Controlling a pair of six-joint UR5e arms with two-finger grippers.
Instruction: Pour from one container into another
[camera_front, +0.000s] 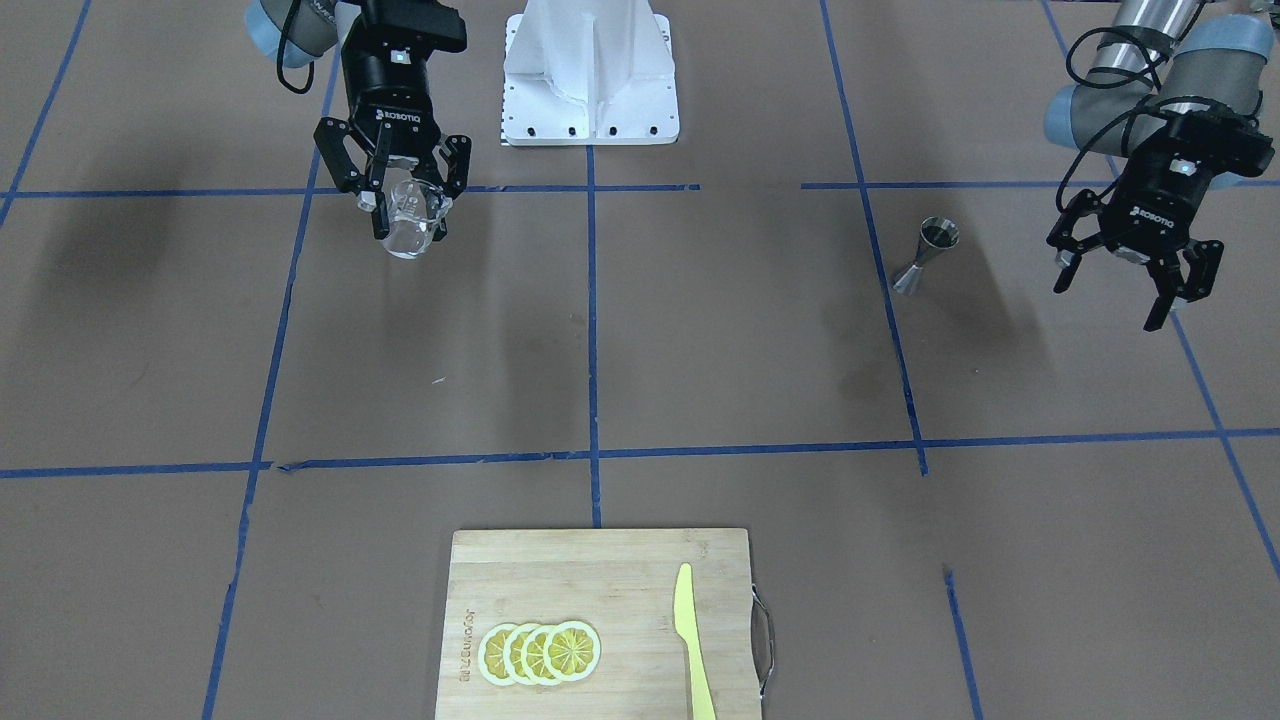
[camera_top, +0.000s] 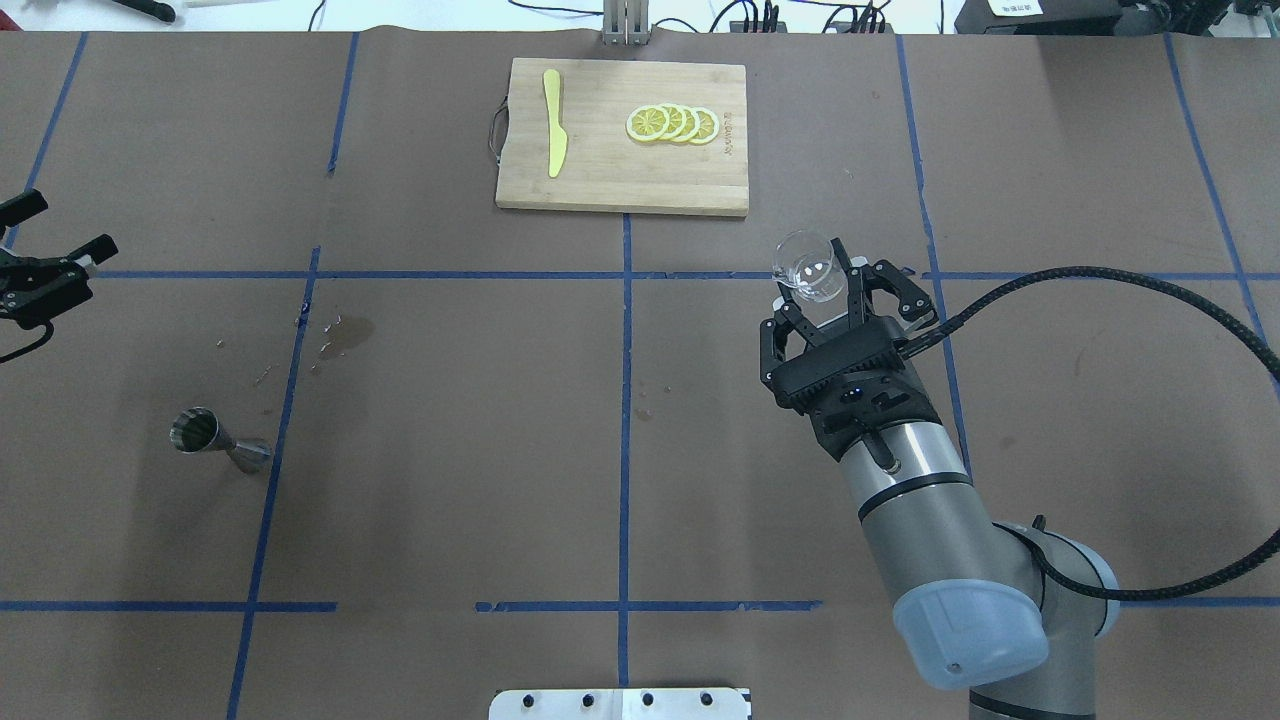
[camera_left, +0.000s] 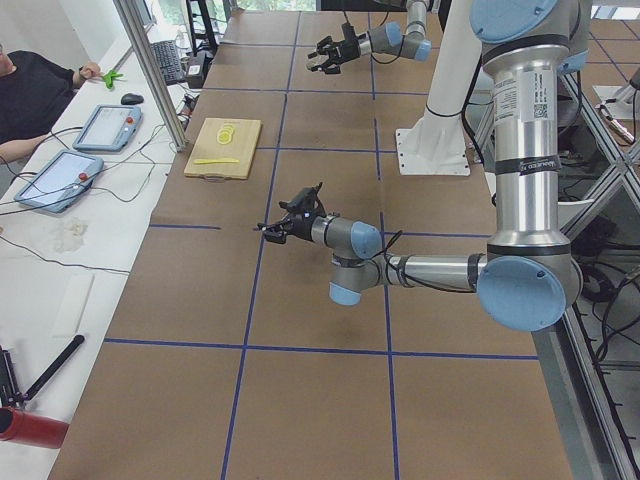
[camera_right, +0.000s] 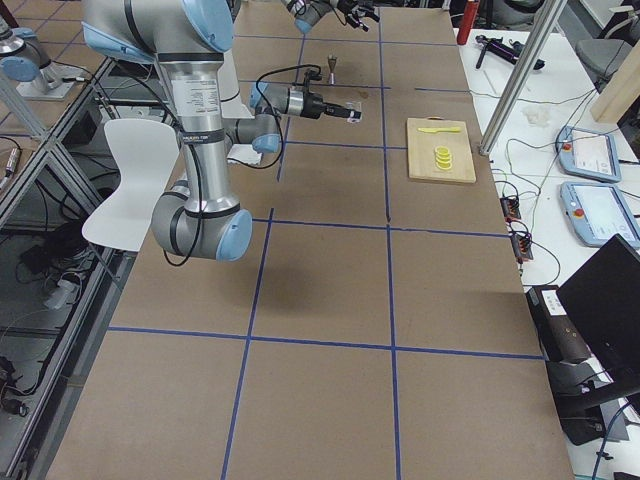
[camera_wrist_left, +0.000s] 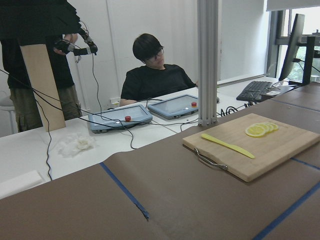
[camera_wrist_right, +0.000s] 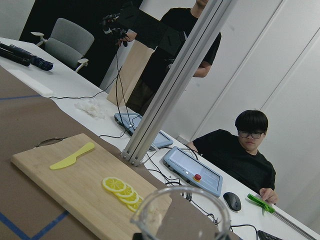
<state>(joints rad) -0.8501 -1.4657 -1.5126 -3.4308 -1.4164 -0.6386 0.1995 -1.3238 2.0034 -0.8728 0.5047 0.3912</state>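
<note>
Cup (camera_top: 806, 266): light, slick, breakable, I'd say; your right gripper (camera_top: 835, 290) clamps it, aloft at 3 o'clock overhead.
Jigger (camera_top: 215, 440): upright at 8 o'clock, tippy; take its waist.
Left gripper (camera_front: 1115, 295): jaws wide, empty.

Open table (camera_top: 520, 400) stretches between cup (camera_top: 806, 268) and jigger (camera_top: 215, 440); the cutting board (camera_top: 610, 180) lies well aside

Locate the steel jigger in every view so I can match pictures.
Front-facing: jigger, right of centre, by blue tape.
Overhead: left side, near tape.
Exterior left: cannot find it.
Exterior right: top, far end.
Left wrist: absent.
Right wrist: absent.
Landmark: wooden cutting board.
</note>
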